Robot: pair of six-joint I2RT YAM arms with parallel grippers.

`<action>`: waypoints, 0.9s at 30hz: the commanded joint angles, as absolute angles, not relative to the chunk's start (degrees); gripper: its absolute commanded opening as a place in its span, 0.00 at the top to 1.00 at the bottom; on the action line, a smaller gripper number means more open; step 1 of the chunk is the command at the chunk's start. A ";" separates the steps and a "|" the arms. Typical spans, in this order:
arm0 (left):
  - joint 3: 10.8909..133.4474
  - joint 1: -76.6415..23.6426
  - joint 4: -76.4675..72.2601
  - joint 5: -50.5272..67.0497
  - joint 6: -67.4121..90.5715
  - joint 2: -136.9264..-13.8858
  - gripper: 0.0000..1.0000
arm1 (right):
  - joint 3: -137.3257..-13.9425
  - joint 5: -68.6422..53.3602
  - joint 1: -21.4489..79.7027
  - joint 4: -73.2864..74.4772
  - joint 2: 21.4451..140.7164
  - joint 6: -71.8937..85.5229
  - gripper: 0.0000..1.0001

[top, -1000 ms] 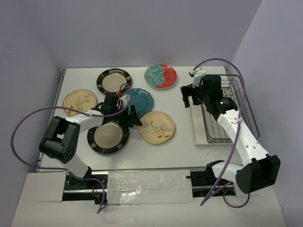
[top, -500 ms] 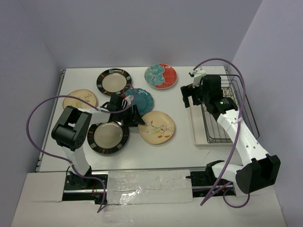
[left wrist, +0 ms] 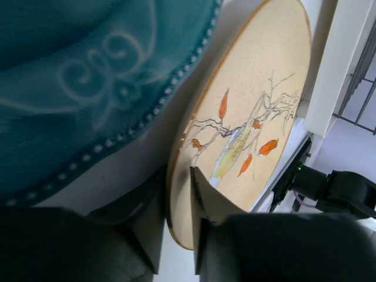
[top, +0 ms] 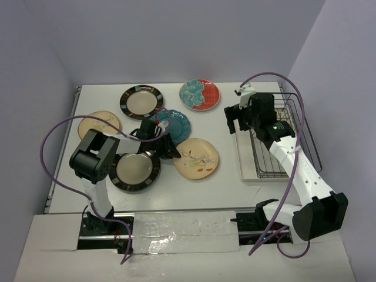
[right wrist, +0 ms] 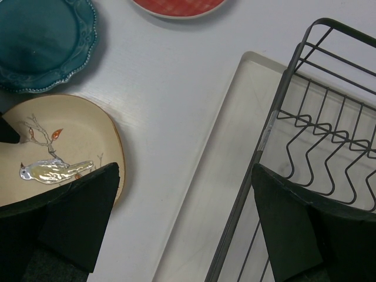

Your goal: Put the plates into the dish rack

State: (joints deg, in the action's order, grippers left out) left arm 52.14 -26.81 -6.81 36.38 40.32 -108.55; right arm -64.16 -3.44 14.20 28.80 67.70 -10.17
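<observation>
Left tool (left wrist: 177,176) clamped on the rim of the bird plate (top: 197,157), on the tabletop (top: 194,194) left of the rack (right wrist: 276,117); right tool (right wrist: 185,176) spread wide. The shallow rim grip may let the plate slip on lifting.

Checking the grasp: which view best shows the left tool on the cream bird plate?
Left wrist: it shows the bird plate close up, the left tool pinching its near rim. Top external shows the plate whole but small; right wrist shows only part of it.
</observation>
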 commanded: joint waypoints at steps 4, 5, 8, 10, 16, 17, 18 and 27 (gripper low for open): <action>51.68 -27.42 -4.13 32.70 39.55 -110.66 0.86 | -66.97 -3.43 13.89 28.56 66.89 -10.81 0.00; 51.51 -27.42 -4.13 32.61 39.29 -109.96 0.92 | -66.97 -3.60 13.89 28.65 66.80 -10.81 0.00; 50.98 -27.33 -4.13 33.39 39.11 -107.41 1.00 | -67.15 -4.57 13.89 29.00 66.18 -10.90 0.00; 51.33 -27.25 -3.87 35.85 38.76 -103.74 1.00 | -67.32 -5.09 13.89 29.35 65.57 -10.90 0.00; 57.64 -24.79 5.17 44.28 34.46 -92.92 1.00 | -68.47 -9.31 13.97 30.23 62.50 -12.91 0.00; 61.31 -24.00 10.23 45.51 33.76 -92.47 1.00 | -68.90 -11.49 13.89 30.23 61.88 -14.31 0.00; 63.26 -21.99 12.81 46.92 33.05 -92.20 1.00 | -68.99 -12.56 13.89 29.89 60.31 -15.37 0.00; 72.51 -9.24 27.67 53.26 30.14 -90.17 1.00 | -79.54 -27.39 14.32 41.99 61.71 -33.64 0.00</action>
State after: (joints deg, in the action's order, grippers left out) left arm 68.01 -11.94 21.96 44.53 29.93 -92.99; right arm -76.90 -18.79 14.22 35.83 62.33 -24.29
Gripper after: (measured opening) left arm 0.145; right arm 0.999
